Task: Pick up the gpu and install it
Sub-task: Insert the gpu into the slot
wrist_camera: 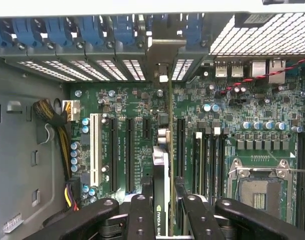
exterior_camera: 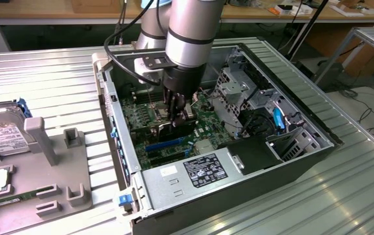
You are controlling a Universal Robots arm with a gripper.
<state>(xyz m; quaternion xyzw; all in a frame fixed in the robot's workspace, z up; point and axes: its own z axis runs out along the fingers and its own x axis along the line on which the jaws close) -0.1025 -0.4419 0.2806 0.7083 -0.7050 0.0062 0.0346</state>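
The gpu (wrist_camera: pixel 170 150) is a thin dark card seen edge-on in the wrist view. Its silver bracket (wrist_camera: pixel 165 55) stands at the case's rear slot openings. My gripper (wrist_camera: pixel 165 195) is shut on the card, with a black finger (wrist_camera: pixel 141 212) on either side of it. The card hangs upright over the green motherboard (wrist_camera: pixel 232 115), in line with the long black expansion slots (wrist_camera: pixel 180 145). Whether its edge sits in a slot I cannot tell. In the exterior view my gripper (exterior_camera: pixel 177 115) reaches down into the open computer case (exterior_camera: pixel 298 156) with the gpu (exterior_camera: pixel 169 128) below it.
A silver power supply (exterior_camera: pixel 194 171) fills the case's near end and a drive cage (exterior_camera: pixel 239 90) stands at the exterior view's right. On the exterior view's left, a grey fixture (exterior_camera: pixel 50 161) holds a hard drive (exterior_camera: pixel 1 134) and a green memory stick (exterior_camera: pixel 11 199). Yellow and black cables (wrist_camera: pixel 60 130) lie beside the slots.
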